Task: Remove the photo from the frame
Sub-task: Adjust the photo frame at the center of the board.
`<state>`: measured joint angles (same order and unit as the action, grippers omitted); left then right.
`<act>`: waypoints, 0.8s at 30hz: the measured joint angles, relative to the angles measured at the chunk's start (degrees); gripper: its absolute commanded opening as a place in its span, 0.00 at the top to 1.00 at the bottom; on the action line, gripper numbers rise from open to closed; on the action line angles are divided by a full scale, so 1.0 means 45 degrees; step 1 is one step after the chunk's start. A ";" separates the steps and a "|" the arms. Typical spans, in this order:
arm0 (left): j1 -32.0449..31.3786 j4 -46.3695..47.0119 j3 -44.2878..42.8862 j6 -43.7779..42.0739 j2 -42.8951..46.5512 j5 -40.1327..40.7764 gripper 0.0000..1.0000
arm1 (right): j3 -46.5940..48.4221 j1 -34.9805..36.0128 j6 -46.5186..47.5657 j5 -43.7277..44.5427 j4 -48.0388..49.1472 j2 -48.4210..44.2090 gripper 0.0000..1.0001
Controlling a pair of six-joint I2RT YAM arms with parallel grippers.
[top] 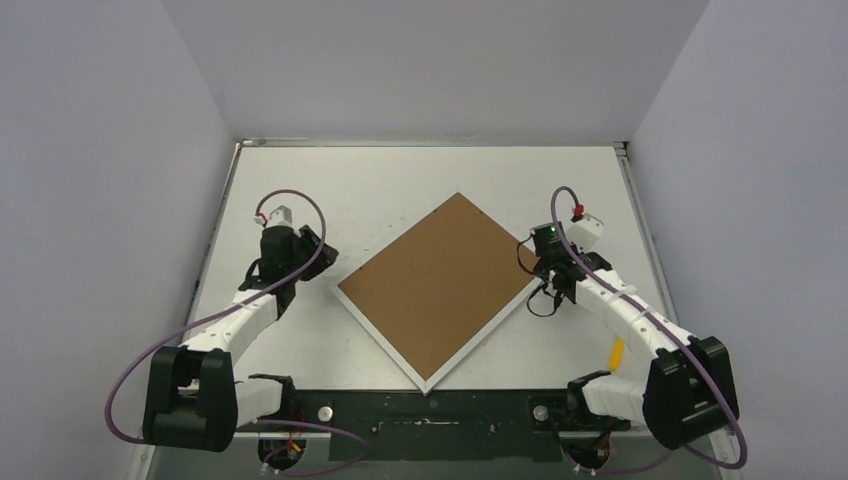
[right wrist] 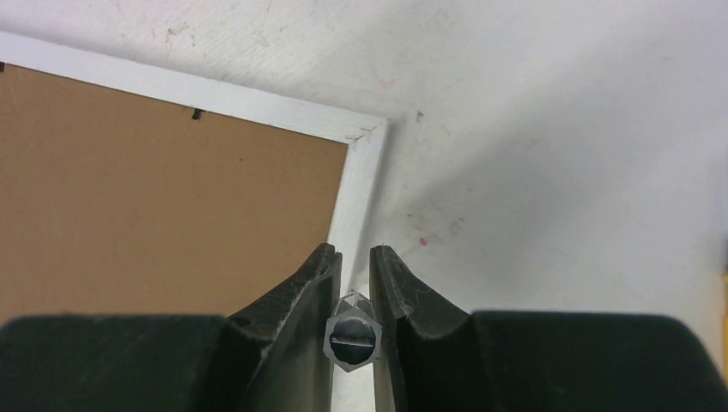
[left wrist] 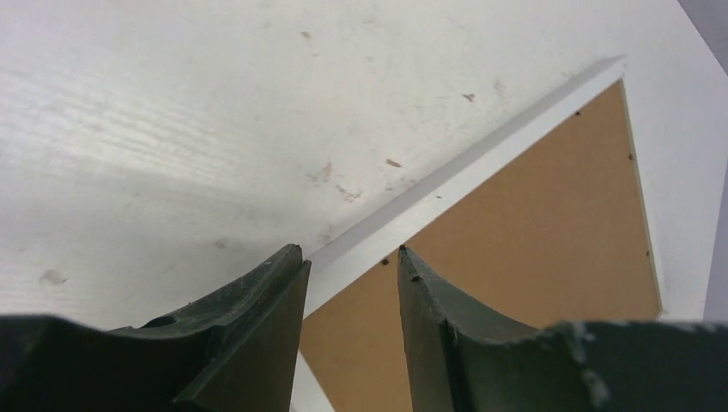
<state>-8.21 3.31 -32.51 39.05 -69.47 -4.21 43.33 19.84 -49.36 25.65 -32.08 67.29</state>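
Only your right pincer holds something, a small six-sided metal piece: your left gripper (left wrist: 348,253) is partly open near the frame (top: 440,290), and your right gripper (right wrist: 354,251) is almost closed beside its opposite corner. The frame lies face-down, so the photo is hidden. Turn the small black tabs (right wrist: 197,113) first.

White table (top: 400,180), lightly scuffed, with tiny pink specks (right wrist: 422,242). Pale grey walls (top: 430,60) enclose three sides of the table. Black mounting plate (top: 430,410) along the table's near edge; small yellow item (top: 617,352) near the table's front right corner.
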 measured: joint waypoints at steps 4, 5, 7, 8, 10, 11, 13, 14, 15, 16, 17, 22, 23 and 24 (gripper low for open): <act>0.0763 0.0034 0.0899 0.0559 0.0189 0.0121 0.57 | 0.0374 -0.0073 0.0175 -0.0554 0.0733 0.1491 0.95; 0.0928 0.0029 0.1103 0.0661 0.0185 0.0121 0.57 | 0.0563 -0.0087 0.0204 -0.0743 0.0845 0.1909 0.95; 0.1205 -0.0044 0.1326 0.0821 0.0146 0.0117 0.59 | 0.1073 -0.0209 0.0321 -0.1166 0.1214 0.2778 0.95; 0.1326 -0.0102 0.1341 0.0879 0.0102 0.0121 0.62 | 0.1360 -0.0238 0.0432 -0.1409 0.1477 0.3201 0.95; 0.1535 -0.0262 0.1331 0.1020 0.0049 0.0311 0.66 | 0.2040 -0.0257 0.0602 -0.1948 0.2050 0.4007 0.95; 0.1598 -0.0500 0.1311 0.1161 0.0049 0.0568 0.67 | 0.2414 -0.0257 0.0631 -0.2176 0.2191 0.4391 0.95; 0.1724 -0.1025 0.1292 0.1389 0.0049 0.1122 0.69 | 0.3512 -0.0257 0.0772 -0.2584 0.2448 0.5309 0.95; 0.1802 -0.1209 0.1292 0.1511 0.0053 0.1326 0.70 | 0.4022 -0.0257 0.0816 -0.2725 0.2603 0.5673 0.95; 0.1919 -0.1409 0.1292 0.1632 0.0053 0.1598 0.72 | 0.4401 -0.0262 0.0840 -0.2837 0.2861 0.5906 0.95; 0.2011 -0.1564 0.1292 0.1768 0.0053 0.1846 0.74 | 0.4546 -0.0291 0.0855 -0.2909 0.3065 0.5950 0.95; 0.2084 -0.1700 0.1292 0.1914 0.0058 0.2093 0.76 | 0.4600 -0.0316 0.0874 -0.2943 0.3235 0.5906 0.95; 0.2108 -0.2390 0.1292 0.2540 0.0078 0.3065 0.82 | 0.4415 -0.0325 0.1083 -0.2992 0.3497 0.5319 0.95; 0.2108 -0.2487 0.1292 0.2584 0.0078 0.3167 0.85 | 0.4333 -0.0330 0.1127 -0.2982 0.3497 0.5197 0.95; 0.2108 -0.2584 0.1292 0.2618 0.0068 0.3235 0.90 | 0.4206 -0.0330 0.1171 -0.2982 0.3502 0.5042 0.95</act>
<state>1.28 -8.32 -26.70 50.83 -69.17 10.35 62.26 18.35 -44.10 12.23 -16.32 89.97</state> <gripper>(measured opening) 0.190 0.177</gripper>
